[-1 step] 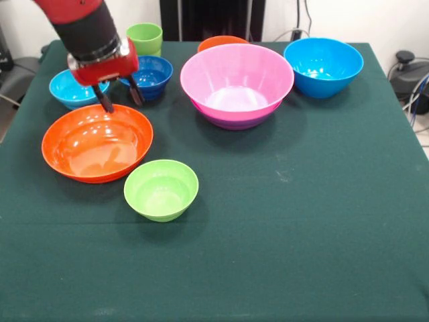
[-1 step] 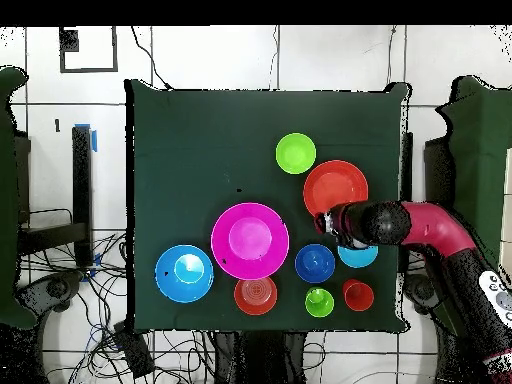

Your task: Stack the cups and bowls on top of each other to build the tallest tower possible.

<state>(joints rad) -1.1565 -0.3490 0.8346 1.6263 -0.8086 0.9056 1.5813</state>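
Pink glossy plastic marks the large pink bowl, seated inside a purple bowl of which only the lower rim shows; this two-bowl tower stands at upper centre of the front view. Behind it an orange rim shows; the overhead view shows this as a small orange bowl. The big blue glossy bowl sits apart at upper right. The wide shallow orange bowl lies at left, with the small lime-green bowl just beside its lower right edge. The light-blue small bowl and dark-blue small bowl sit at upper left, partly hidden by the arm. The lime-green tumbler stands behind them. The overhead view also shows a round orange item at lower right; cup or bowl cannot be told.

The gripper hangs over the far rim of the shallow orange bowl, its two dark fingers spread apart, holding nothing. The green tablecloth covers the table.
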